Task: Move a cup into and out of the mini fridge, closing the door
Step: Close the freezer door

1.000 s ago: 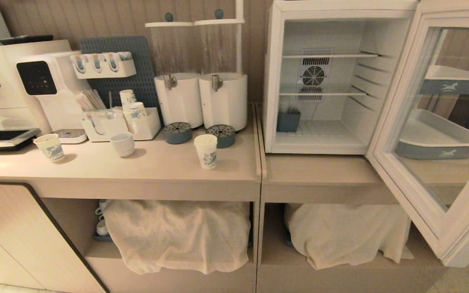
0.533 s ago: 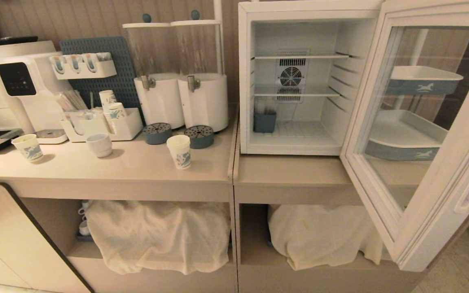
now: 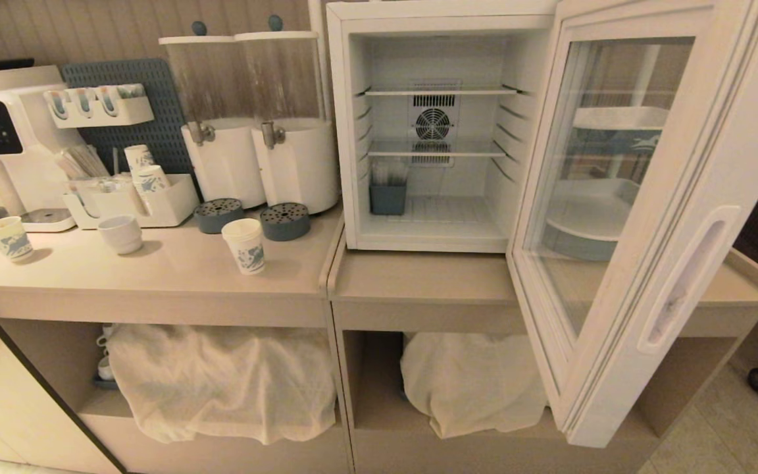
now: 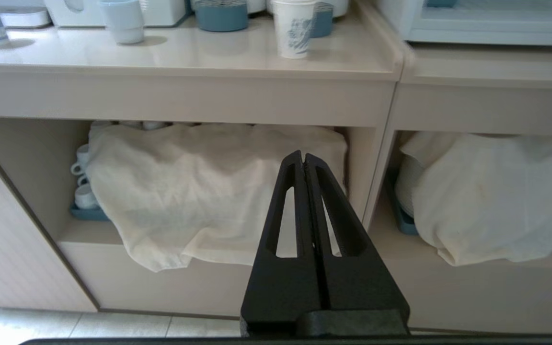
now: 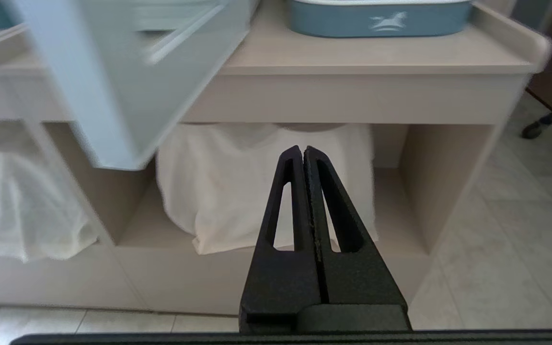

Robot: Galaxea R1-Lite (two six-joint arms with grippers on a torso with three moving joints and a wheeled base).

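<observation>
Both claws, left claw point(image 4: 303, 160) and right claw point(image 5: 303, 154), pressed together, empty, parked low before the desk point(image 3: 175, 273). Cup point(image 3: 245, 245) standing near the mini fridge point(image 3: 431, 131), door point(image 3: 622, 224) swung wide, ready for loading.

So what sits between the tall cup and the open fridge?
Bare countertop and the seam between the two counters, in the head view; nothing blocks the cup from the mini fridge.

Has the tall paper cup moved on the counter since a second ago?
No. The cup keeps its spot before the blue drip tray; the whole view shifted because the camera moved.
</observation>
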